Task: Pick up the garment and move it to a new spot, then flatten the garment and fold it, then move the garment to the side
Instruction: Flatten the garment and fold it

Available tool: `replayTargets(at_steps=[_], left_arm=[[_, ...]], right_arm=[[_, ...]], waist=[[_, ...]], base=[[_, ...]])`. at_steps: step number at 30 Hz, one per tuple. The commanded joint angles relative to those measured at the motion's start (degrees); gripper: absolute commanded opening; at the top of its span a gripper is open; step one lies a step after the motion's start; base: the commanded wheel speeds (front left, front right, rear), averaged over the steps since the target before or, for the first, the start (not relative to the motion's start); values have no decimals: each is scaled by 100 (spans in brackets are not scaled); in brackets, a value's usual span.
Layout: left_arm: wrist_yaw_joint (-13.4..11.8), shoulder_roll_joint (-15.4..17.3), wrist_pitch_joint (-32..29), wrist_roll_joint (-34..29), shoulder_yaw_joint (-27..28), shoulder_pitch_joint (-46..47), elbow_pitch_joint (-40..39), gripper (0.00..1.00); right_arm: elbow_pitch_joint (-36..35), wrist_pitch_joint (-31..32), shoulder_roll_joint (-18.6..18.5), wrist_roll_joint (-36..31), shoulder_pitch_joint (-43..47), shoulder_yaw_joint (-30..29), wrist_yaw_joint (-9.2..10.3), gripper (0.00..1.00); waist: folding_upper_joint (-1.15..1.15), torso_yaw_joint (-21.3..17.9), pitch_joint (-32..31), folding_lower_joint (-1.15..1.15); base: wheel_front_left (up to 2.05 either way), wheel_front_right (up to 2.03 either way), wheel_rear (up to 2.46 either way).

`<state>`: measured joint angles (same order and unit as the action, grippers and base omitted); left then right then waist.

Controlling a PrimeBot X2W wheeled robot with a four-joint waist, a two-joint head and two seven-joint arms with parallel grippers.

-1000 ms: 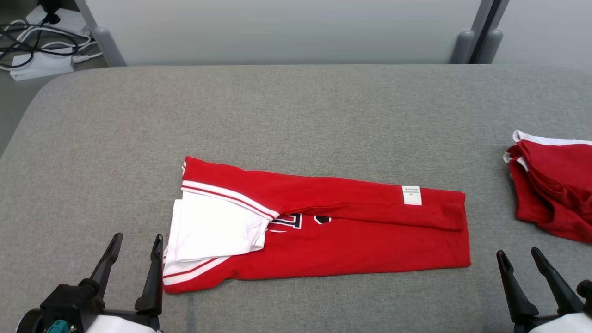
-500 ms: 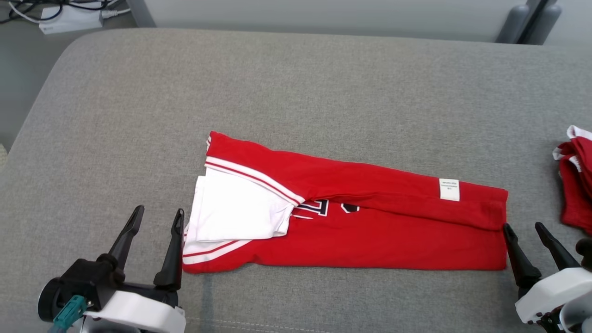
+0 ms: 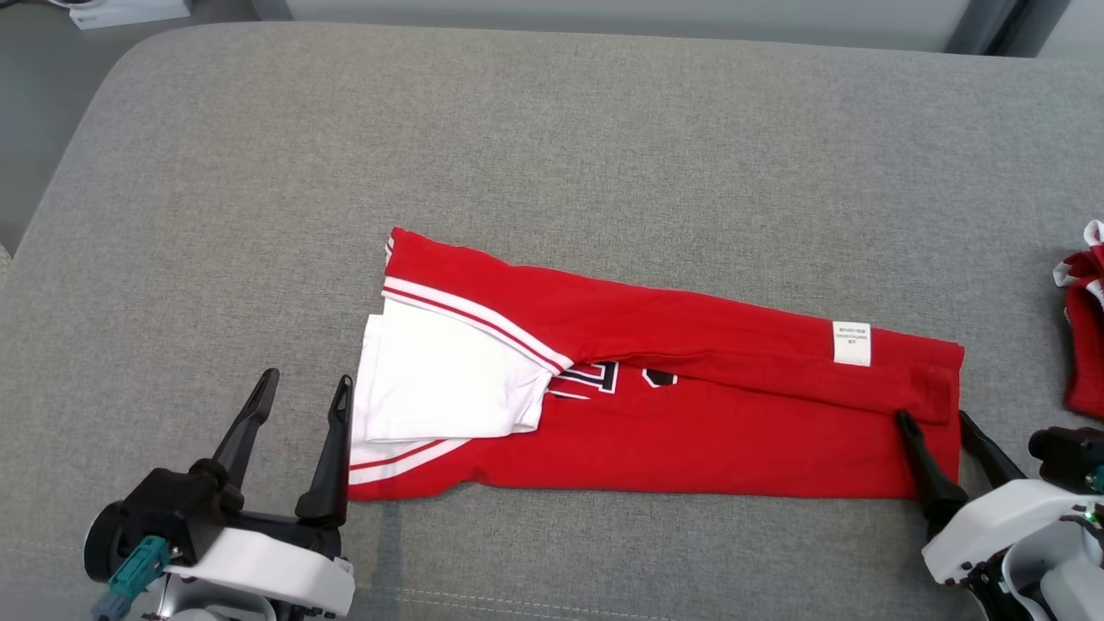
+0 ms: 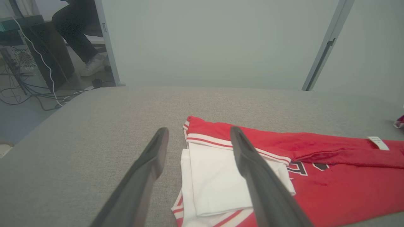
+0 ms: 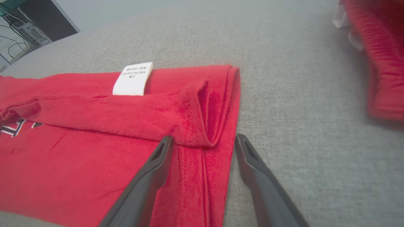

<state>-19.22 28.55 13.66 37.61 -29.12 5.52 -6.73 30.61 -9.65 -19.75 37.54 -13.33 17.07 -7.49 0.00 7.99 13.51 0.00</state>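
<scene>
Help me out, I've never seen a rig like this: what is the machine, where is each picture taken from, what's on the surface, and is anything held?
This is a two-armed robot, seen through its own cameras. The overview comes from its head, looking down at a grey padded table. The other two pictures come from a camera on each wrist, looking forward along that arm's gripper. On the table lies a red shirt, folded into a long strip. At the right edge is another red garment. The left gripper is open beside the shirt's left end. The right gripper is open astride the shirt's right edge. Nothing is held.
</scene>
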Motion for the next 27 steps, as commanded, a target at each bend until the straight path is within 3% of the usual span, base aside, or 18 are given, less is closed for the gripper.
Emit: replayTargets(at_steps=[1,3,5,7,8,16,27], left_arm=[[8,158,63,-66,249,324,-89,100],[23,152,70,-65,264,335,-64,100],[30,147,77,-71,278,342,-38,100],[43,135,83,-75,287,346,-21,100],[53,126,85,-66,288,342,-12,100],[94,85,102,-78,310,319,82,100],[111,83,114,-96,350,249,75,100]], right_arm=[[-33,-59,-55,81,-63,176,0,100],[21,-105,-76,190,-152,300,0,100],[81,-134,-83,310,-228,423,0,62],[137,-169,-99,445,-282,534,0,31],[159,-198,-121,493,-308,588,0,0],[285,-403,-310,1061,-261,701,0,0],[244,-526,-850,1226,0,32,0,0]], waist=[[0,-12,6,0],[0,-24,19,0],[0,-34,22,0],[0,-42,17,0],[0,-46,19,0],[0,-83,-30,0],[0,-231,-95,0]], base=[[0,0,0],[0,0,0],[0,0,0],[0,0,0],[0,0,0],[0,0,0],[0,0,0]])
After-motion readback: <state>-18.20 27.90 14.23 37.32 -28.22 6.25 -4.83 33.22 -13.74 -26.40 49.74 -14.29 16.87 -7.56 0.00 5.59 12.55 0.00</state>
